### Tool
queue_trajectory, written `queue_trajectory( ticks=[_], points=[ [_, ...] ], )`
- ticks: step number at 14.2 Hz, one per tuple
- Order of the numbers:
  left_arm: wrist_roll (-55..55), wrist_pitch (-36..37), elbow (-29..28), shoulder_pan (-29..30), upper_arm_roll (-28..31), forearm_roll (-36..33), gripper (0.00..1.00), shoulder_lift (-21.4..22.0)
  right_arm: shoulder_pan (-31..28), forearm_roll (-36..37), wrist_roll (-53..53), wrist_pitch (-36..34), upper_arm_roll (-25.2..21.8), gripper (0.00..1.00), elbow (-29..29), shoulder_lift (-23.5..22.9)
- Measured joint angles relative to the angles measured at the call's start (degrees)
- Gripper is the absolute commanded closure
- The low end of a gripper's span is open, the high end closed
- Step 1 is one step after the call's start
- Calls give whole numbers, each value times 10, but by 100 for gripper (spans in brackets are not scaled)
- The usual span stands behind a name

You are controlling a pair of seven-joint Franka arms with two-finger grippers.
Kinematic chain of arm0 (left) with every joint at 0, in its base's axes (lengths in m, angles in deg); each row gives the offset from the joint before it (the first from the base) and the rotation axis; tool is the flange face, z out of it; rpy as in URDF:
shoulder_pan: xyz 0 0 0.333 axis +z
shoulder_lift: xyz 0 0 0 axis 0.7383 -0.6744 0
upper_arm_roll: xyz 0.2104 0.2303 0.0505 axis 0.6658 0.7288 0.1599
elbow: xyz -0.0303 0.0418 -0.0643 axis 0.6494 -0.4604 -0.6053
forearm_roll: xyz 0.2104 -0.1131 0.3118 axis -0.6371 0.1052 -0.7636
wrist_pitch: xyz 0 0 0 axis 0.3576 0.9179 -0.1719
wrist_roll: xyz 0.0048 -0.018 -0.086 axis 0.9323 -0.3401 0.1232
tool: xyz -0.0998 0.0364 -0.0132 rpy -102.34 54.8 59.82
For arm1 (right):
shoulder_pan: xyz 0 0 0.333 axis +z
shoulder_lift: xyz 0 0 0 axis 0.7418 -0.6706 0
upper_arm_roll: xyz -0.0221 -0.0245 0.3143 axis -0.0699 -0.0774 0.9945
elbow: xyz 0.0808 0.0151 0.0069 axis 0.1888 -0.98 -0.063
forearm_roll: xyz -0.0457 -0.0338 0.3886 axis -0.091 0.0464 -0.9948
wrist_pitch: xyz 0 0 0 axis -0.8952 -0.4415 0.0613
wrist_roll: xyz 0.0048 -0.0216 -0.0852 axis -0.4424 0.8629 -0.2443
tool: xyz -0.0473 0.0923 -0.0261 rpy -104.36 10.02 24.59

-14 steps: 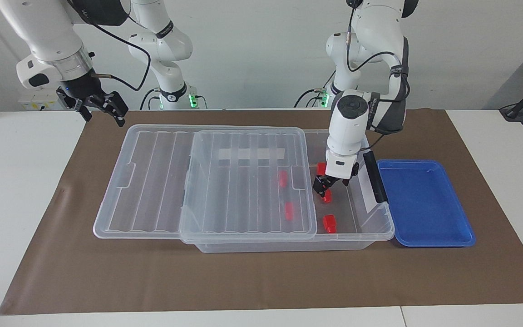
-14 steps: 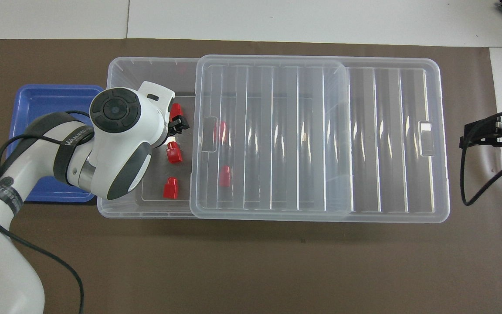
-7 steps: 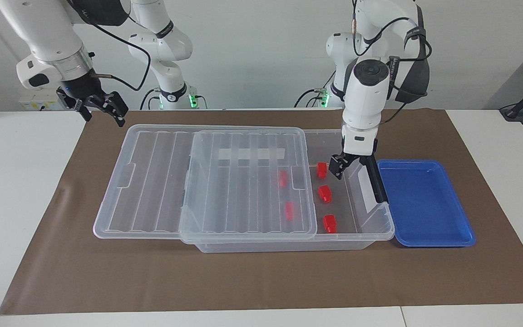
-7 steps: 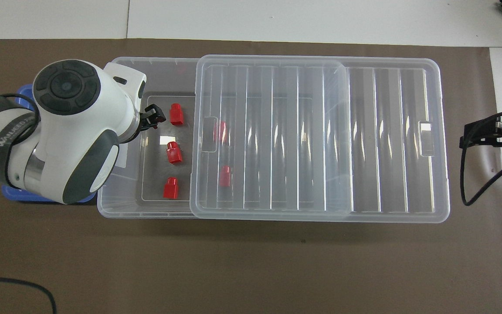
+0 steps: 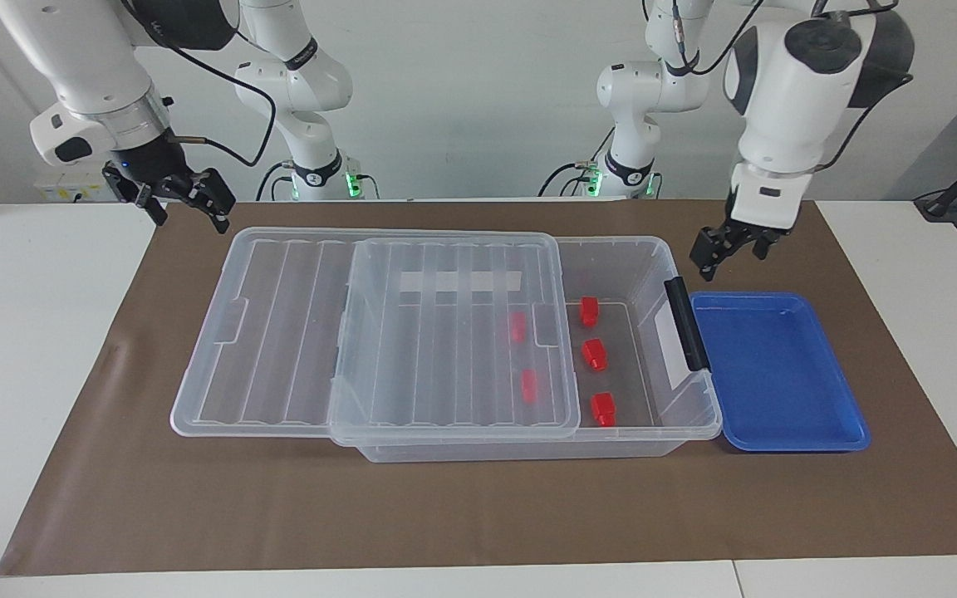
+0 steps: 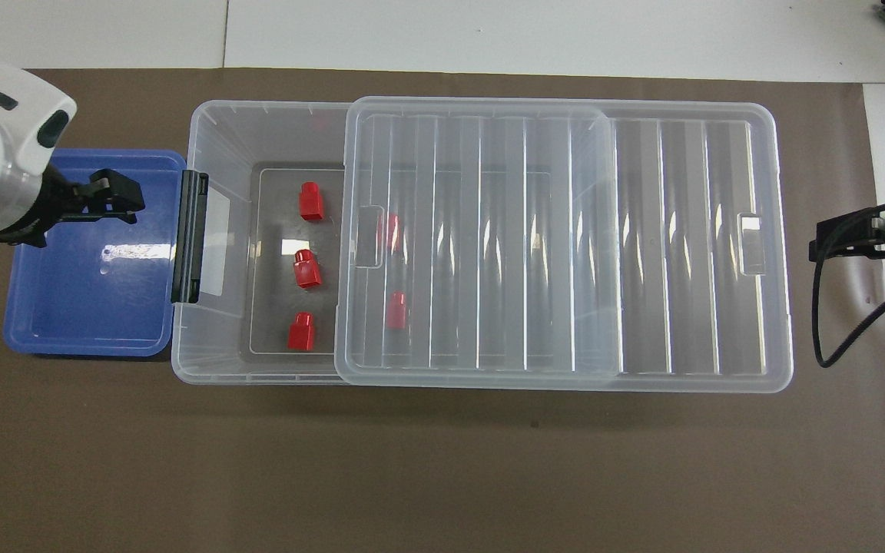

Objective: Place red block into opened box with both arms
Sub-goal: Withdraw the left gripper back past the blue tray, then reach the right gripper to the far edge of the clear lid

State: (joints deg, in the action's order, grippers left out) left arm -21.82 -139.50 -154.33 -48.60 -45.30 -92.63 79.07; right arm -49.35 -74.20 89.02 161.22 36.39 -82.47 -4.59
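Observation:
The clear box [image 5: 643, 259] [image 6: 221, 132] has its ribbed lid [image 5: 445, 340] [image 6: 550, 230] slid toward the right arm's end, which leaves the end by the black handle [image 5: 685, 322] uncovered. Three red blocks [image 5: 594, 355] [image 6: 306, 269] lie in a row on the uncovered floor. Two more show through the lid [image 5: 529, 385]. My left gripper [image 5: 732, 249] [image 6: 108, 201] hangs open and empty above the blue tray's edge, clear of the box. My right gripper [image 5: 188, 203] [image 6: 823, 238] waits open, raised off the lid's end.
A shallow blue tray [image 5: 777, 374] [image 6: 89, 307] with nothing in it sits against the box's handle end. Everything stands on a brown mat [image 5: 445, 507] over the white table.
My left gripper rose out of the box and swung over toward the blue tray. The right arm has stayed put.

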Motion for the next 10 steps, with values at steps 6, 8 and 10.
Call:
queue_trajectory(
  ticks=[6,8,10],
  points=[
    [-98,42,0,62,2,7,0,38,-8,0,-1,8,0,66,-23,11],
    [-104,44,0,66,2,7,0,40,-8,0,-1,8,0,100,-27,14],
    [-109,45,-1,66,1,7,0,40,-10,0,-2,14,0,100,-29,14]
  ],
)
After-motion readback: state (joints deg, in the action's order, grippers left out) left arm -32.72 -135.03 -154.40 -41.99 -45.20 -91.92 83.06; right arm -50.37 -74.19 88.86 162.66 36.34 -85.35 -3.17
